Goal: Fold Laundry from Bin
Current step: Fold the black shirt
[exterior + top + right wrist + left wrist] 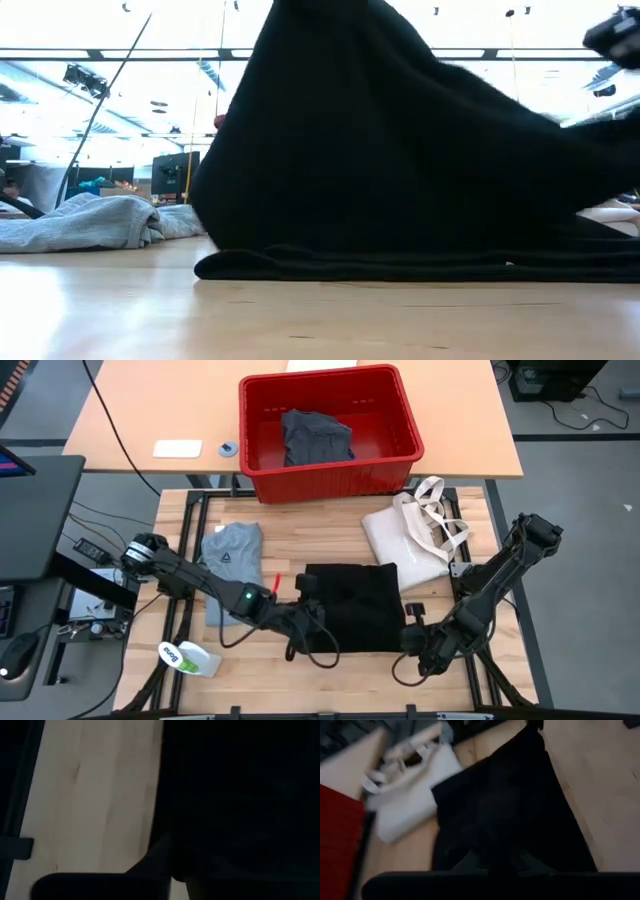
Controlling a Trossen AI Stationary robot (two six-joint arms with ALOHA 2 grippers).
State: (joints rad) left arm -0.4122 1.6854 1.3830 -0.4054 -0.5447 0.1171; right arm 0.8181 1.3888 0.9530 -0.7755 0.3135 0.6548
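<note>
1 red bin [330, 465], 1 tote bag [410, 535], 3 garments: black [350, 605], 2 grey

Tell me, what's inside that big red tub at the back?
A crumpled dark grey garment lies inside the red tub, toward its middle, with bare red floor around it. Whatever may sit beneath that cloth is covered and cannot be seen.

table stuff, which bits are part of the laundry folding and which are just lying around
Part of the job:
black garment, both grippers at its near edge
light grey T-shirt
dark grey garment in the red bin

Lying about:
cream tote bag
white bottle with green label
</note>
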